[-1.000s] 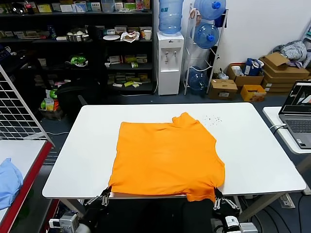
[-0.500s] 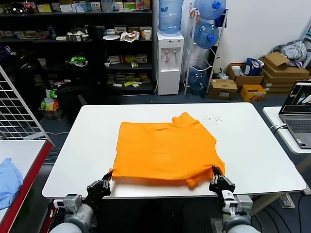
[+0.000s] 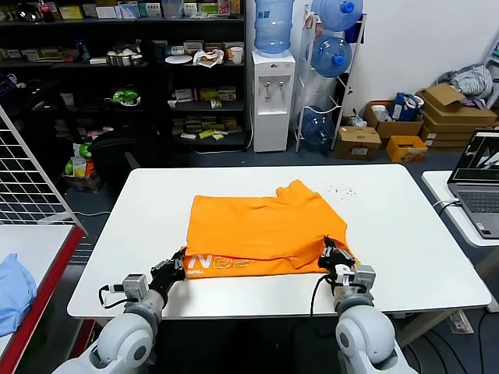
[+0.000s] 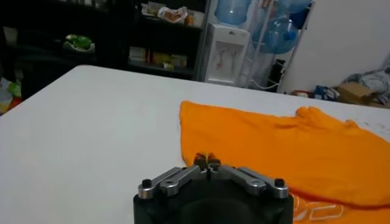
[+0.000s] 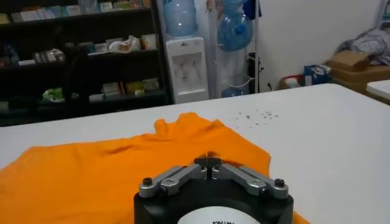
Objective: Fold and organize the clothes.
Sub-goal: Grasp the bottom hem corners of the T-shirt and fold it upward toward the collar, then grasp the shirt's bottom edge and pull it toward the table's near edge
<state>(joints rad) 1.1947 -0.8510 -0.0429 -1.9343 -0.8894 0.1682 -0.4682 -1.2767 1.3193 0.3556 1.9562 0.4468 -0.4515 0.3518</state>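
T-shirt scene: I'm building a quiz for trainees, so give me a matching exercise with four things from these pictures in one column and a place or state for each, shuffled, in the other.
Things:
1. T-shirt
2. left tool
3. laptop
4. blue cloth

Places or states:
A. on the side table at the robot's far right
B. shut on the shirt's near left corner
C. upper layer short of the lower one's near edge, white lettering showing
D. on the red-edged table at the robot's far left

Pairs: 1-C, 2-B, 3-A, 4-D
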